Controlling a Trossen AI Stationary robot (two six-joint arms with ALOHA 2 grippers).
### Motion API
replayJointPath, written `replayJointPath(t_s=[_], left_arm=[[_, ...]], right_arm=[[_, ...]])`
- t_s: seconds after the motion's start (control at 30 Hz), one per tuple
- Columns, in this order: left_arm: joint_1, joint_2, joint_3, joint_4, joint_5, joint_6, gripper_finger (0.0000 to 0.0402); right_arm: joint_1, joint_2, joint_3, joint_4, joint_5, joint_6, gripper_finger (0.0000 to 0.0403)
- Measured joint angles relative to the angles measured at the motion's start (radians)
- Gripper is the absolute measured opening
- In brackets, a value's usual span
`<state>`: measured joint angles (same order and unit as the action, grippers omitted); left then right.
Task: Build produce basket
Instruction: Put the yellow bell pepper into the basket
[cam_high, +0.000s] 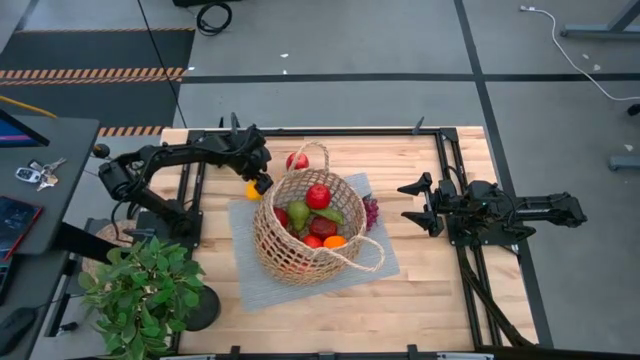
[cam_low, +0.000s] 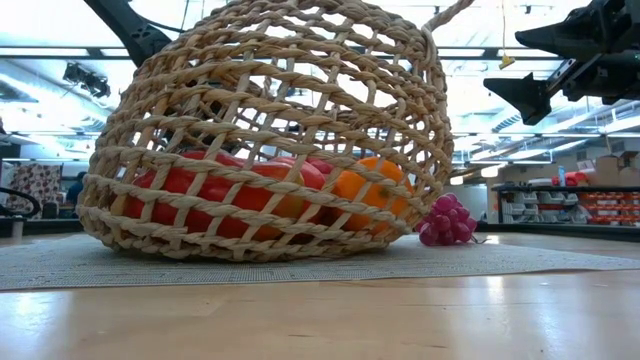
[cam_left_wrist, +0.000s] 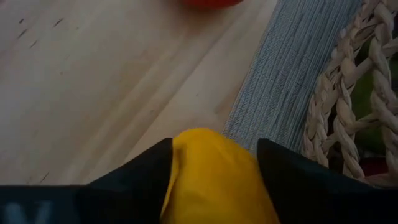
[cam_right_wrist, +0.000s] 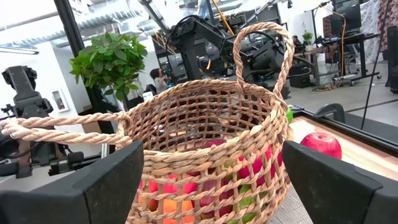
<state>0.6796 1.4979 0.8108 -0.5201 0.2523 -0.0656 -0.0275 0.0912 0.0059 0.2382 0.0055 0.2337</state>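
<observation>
Gripping yellow fruit (cam_left_wrist: 214, 177): left claw (cam_left_wrist: 214, 186), beside basket (cam_high: 300, 245) | right claw (cam_right_wrist: 211, 180): wide, empty

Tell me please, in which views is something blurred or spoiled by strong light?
Left wrist view: the yellow fruit between the left gripper fingers is too near, soft and without detail. Low view: bright ceiling light behind the basket washes out the background. Right wrist view: the right gripper fingers and the basket are sharp. High view: even light.
</observation>
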Motion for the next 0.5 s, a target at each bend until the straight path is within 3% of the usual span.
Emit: replayJointPath(t_s=[0.3,0.5], left_arm=[[0.000,-0.001,0.000,0.002,0.000,0.000,0.0142],[0.002,-0.013,0.005,0.043,-0.054,-0.001,0.0129]], right_arm=[[0.000,0.000,0.000,0.000,0.000,0.000,0.0384],[0.000,0.000,0.000,0.000,0.000,0.000,0.0384]])
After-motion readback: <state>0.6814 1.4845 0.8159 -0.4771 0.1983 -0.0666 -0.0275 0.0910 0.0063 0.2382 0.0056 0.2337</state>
